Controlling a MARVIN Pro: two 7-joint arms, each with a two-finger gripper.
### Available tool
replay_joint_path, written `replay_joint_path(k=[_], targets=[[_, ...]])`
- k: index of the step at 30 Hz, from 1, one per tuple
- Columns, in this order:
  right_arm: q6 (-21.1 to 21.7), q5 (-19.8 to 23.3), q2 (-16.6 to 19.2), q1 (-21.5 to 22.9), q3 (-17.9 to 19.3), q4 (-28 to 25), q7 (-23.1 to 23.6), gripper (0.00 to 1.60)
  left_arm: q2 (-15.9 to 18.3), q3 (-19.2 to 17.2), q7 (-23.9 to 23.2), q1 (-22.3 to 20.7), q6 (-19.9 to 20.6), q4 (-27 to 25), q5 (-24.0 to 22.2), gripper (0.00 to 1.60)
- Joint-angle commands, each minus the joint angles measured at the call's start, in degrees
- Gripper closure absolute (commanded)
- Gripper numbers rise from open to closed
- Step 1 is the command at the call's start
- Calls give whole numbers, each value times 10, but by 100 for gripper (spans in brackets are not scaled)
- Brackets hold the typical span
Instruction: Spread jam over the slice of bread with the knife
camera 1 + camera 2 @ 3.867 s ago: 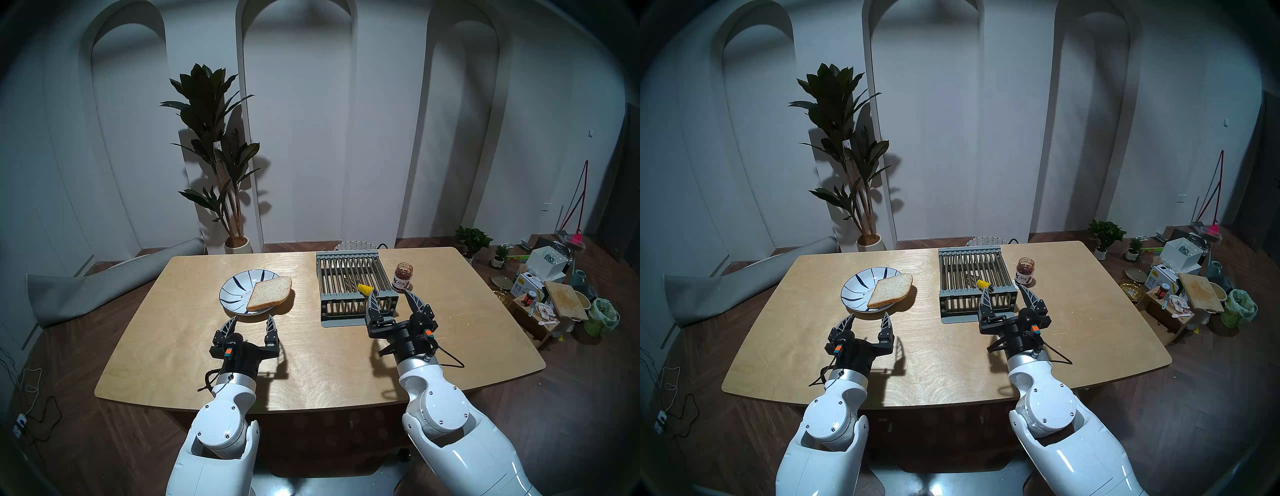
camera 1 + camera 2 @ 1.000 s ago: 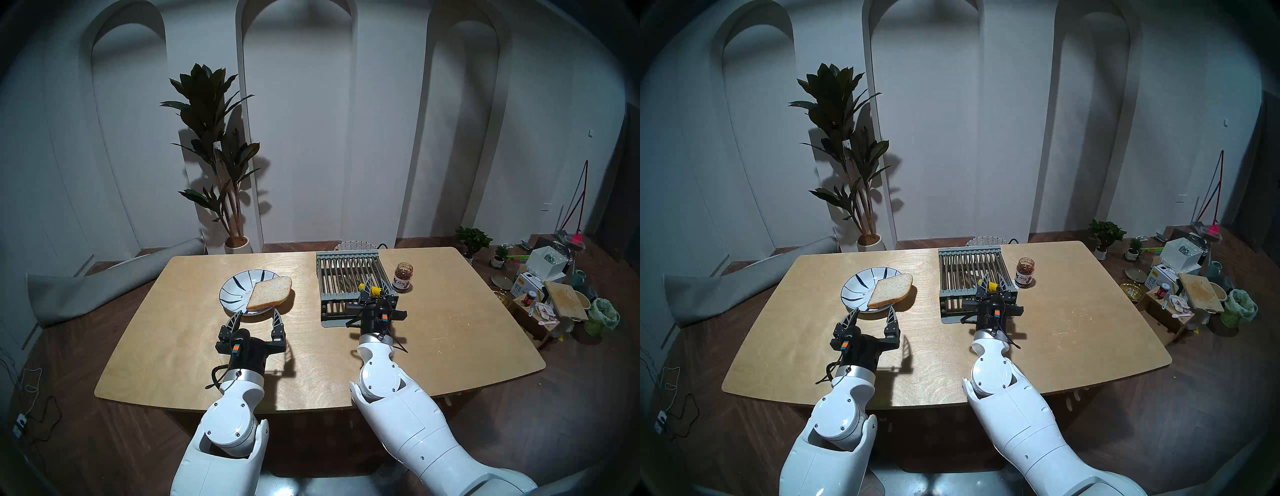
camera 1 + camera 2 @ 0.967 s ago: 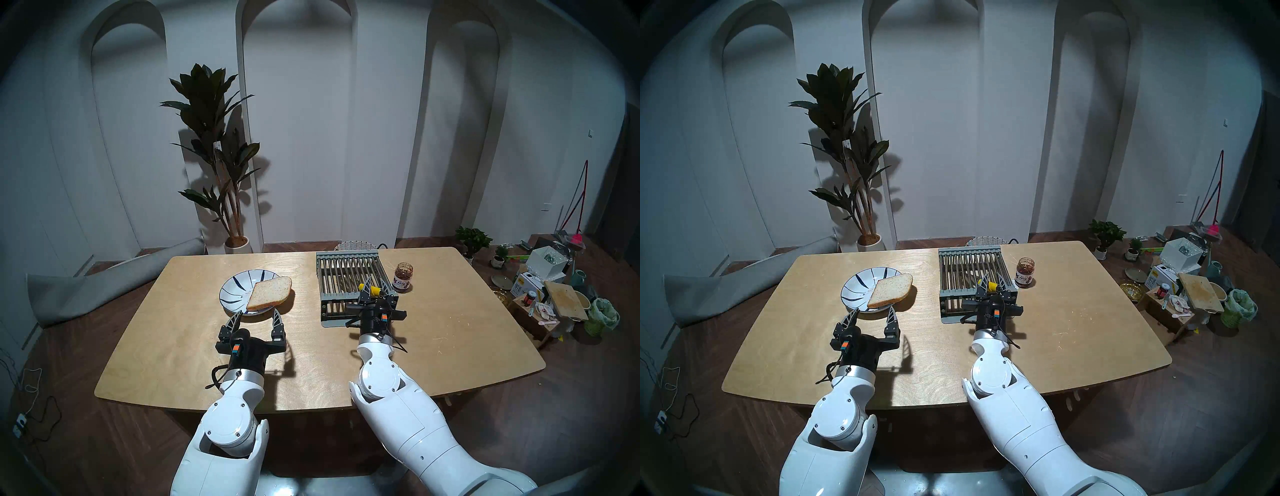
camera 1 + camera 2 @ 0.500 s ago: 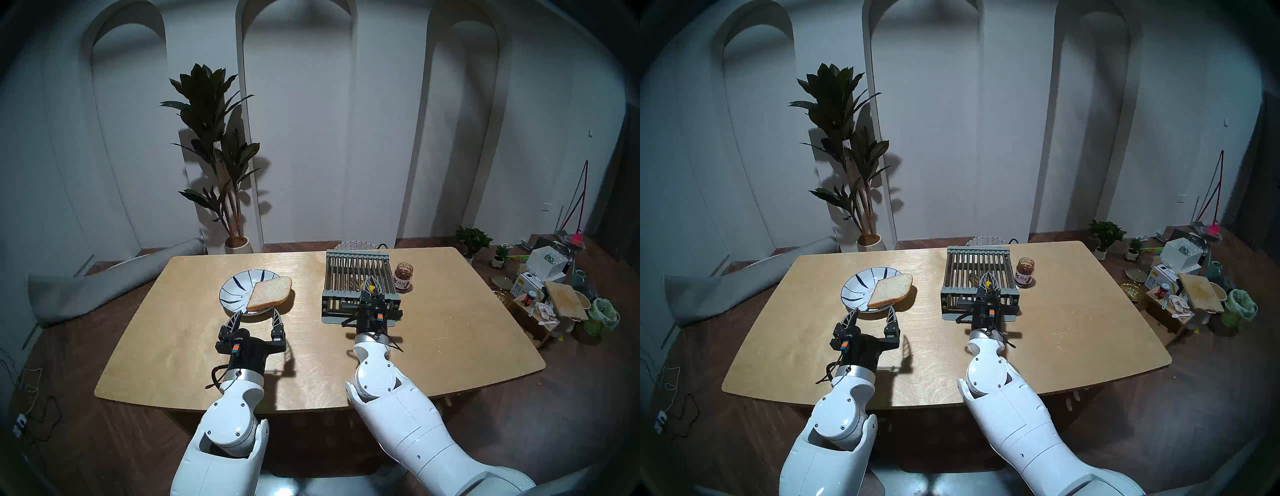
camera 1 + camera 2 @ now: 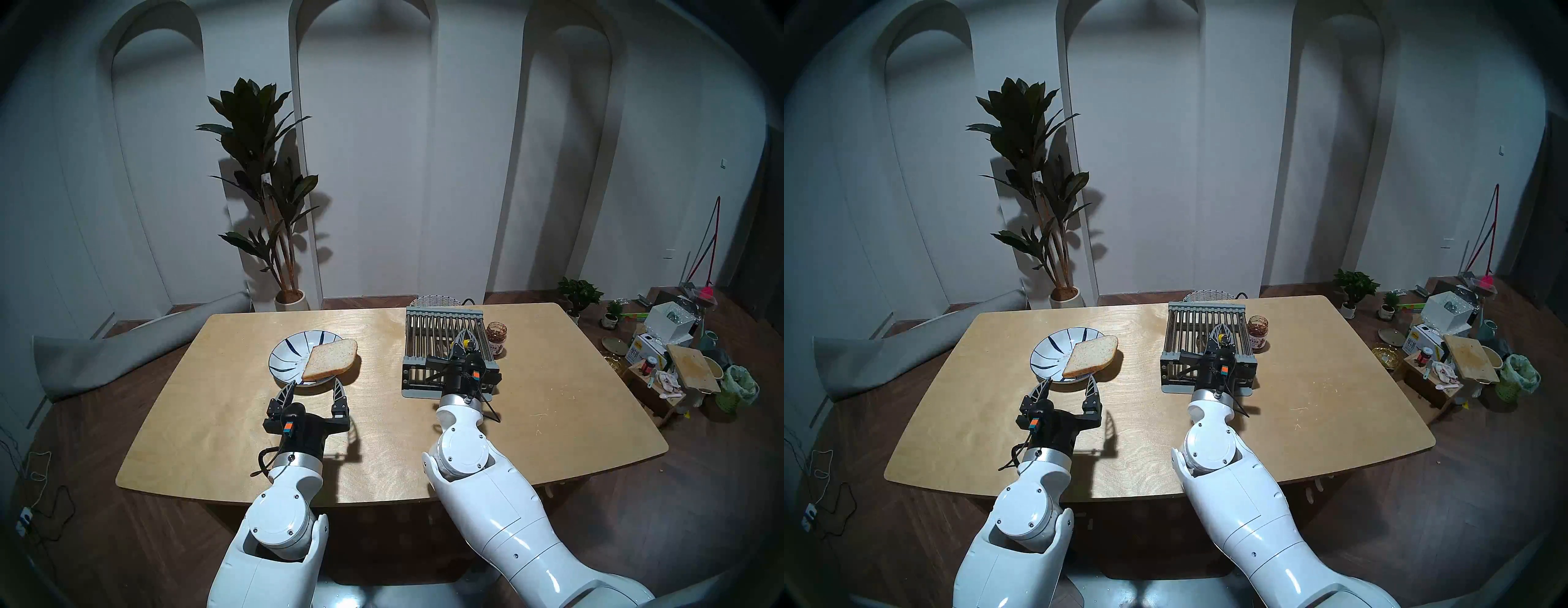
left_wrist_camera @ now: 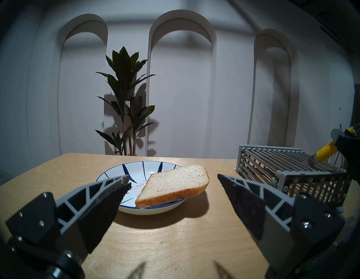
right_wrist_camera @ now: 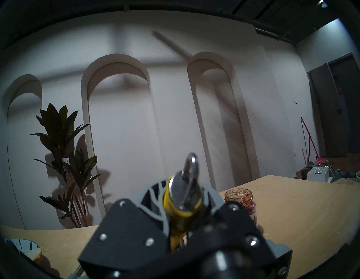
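Since a second ago the right gripper has closed on the knife and lifted a little, and the rack under it has slid right, toward the jar. Its fingers now clamp the yellow handle; in the right wrist view the handle's metal butt and ring stand up between them, while the blade is hidden there. From the left wrist view the handle slants down out of the gripper and the start of the blade hangs just over the rack's bars. The jar stands open just right of the rack, red jam showing through its glass. The left gripper has not moved: it hovers level over the table with its jaws spread wide and nothing between them, pointing at the near rim of the plate. The bread lies tilted on the plate's right side, one corner jutting past the rim, plain and unspread. A plant stands behind the table by the wall.
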Motion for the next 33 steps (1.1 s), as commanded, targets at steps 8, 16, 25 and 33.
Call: replay_joint_path(k=[8,16,25,33], targets=[[136,-18,-23,7,-17,-105,-67,160,1,1,4,4,-4,-20,3,0],[234,-25,-31,16,-15,-154,-114,160,2,4,4,5,-5,-21,3,0],[334,-24,-39,30,-16,-202,-168,160,3,8,4,5,-5,-22,2,0],[403,-46,-51,53,-12,-227,-218,160,5,11,3,6,-4,-23,2,0]])
